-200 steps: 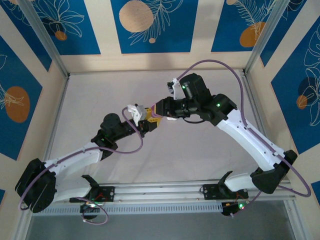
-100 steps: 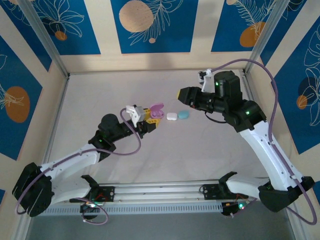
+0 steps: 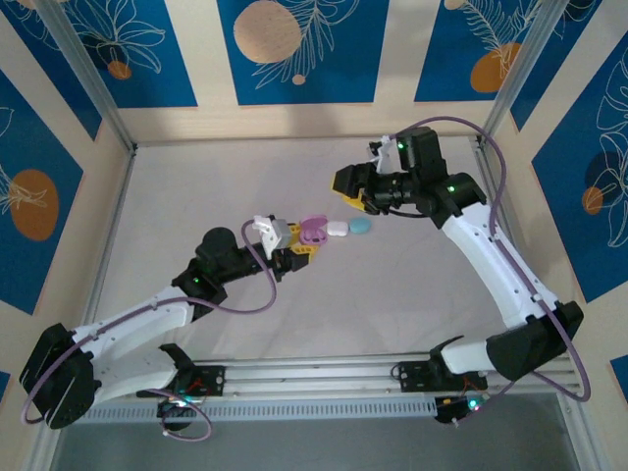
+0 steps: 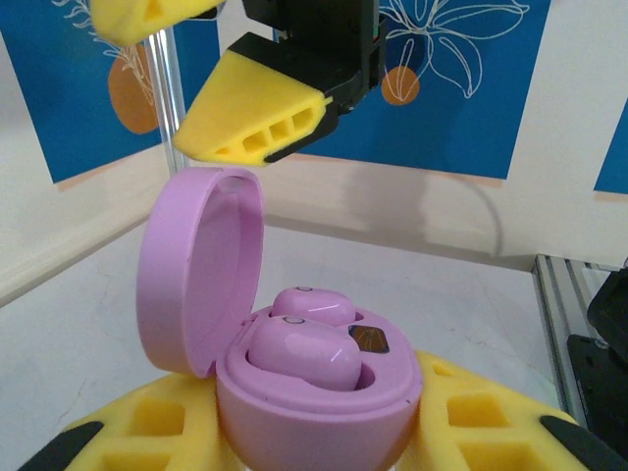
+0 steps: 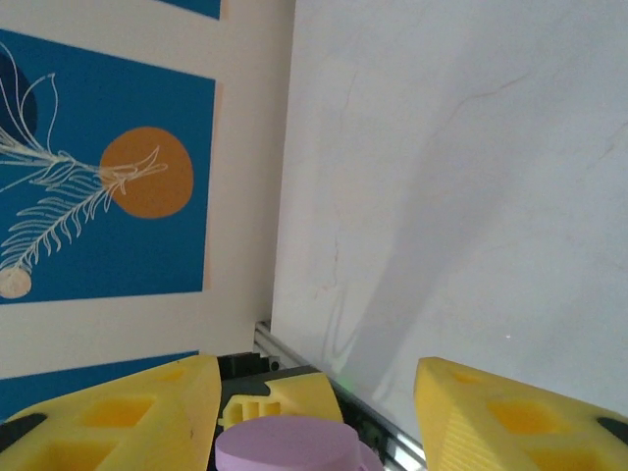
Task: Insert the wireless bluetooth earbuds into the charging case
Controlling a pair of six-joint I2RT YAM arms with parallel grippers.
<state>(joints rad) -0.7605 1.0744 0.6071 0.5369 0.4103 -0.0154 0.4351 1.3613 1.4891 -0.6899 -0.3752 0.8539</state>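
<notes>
The pink charging case [image 4: 314, 412] stands with its lid [image 4: 196, 265] swung up. Two pink earbuds [image 4: 304, 353] sit in its wells. My left gripper [image 4: 314, 442] is shut on the case's base, a yellow finger [image 4: 481, 412] on each side. From above, the case [image 3: 312, 231] sits at the left gripper [image 3: 300, 245], mid-table. My right gripper [image 3: 347, 192] hovers just behind and right of it, open. In the right wrist view its fingers [image 5: 520, 422] stand wide apart, with the left gripper's finger and the lid's rim [image 5: 285, 449] low between them, untouched.
A closed white case [image 3: 337, 229] and a teal case [image 3: 360, 226] lie side by side right of the pink one, under the right gripper. The enclosure's patterned walls [image 3: 294, 49] and metal posts [image 3: 98, 98] ring the grey table [image 3: 196, 186].
The right gripper has left the pink case, pulled back to the right and opened its jaws. The pink case now shows with its lid up. The left gripper has shifted slightly, still holding it.
</notes>
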